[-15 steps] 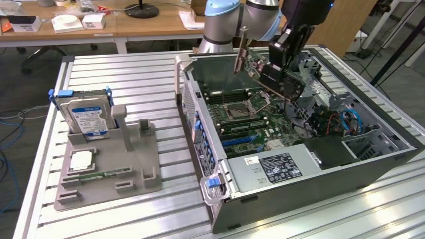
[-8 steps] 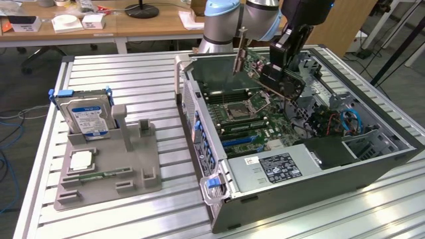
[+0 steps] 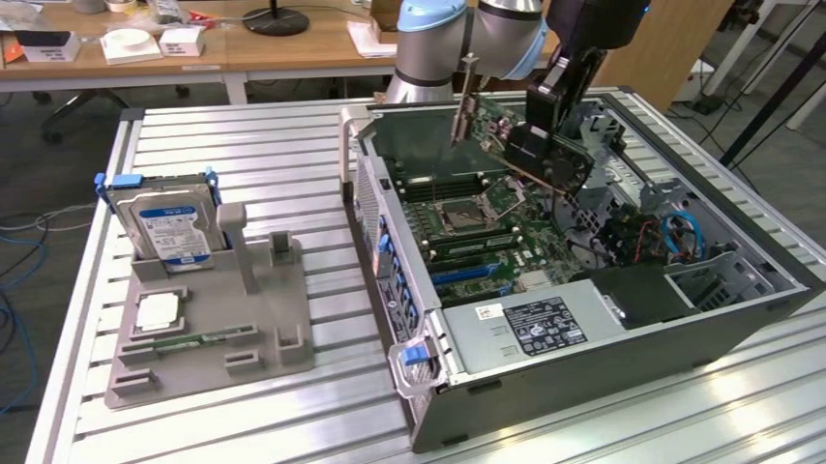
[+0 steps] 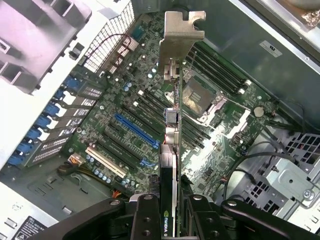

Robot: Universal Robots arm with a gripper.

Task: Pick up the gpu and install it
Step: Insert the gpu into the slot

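The gripper [image 4: 170, 212] is nearest, its dark fingers [image 4: 147, 220] clamped on the two faces of the gpu [image 4: 171, 130]. It holds the card edge-on, with the silvery bracket [image 4: 182, 31] at the end farthest from the grip. The card hangs tilted in the air over the open case [image 3: 587, 333], above the motherboard [image 3: 481, 237] and not seated in any slot. Inside the case, directly under the card, lie the CPU socket [image 4: 200, 97] and a row of dark memory slots [image 4: 220, 67]. Beside the card's line run a blue slot [image 4: 136, 131] and a white slot [image 4: 106, 161]. A label-bearing power supply [image 3: 543, 324] sits at the near end of the case, and blue cables [image 3: 680, 237] curl against the wall on the exterior view's right. The case lies on its side, open face up, on a ribbed metal table [image 3: 258, 145]. Well apart from the case, to the exterior view's left, a grey holder [image 3: 258, 333] rests on the table. A hard drive [image 3: 165, 224] with a blue label stands upright in it, and a memory stick [image 3: 193, 340] stands on its long edge there.
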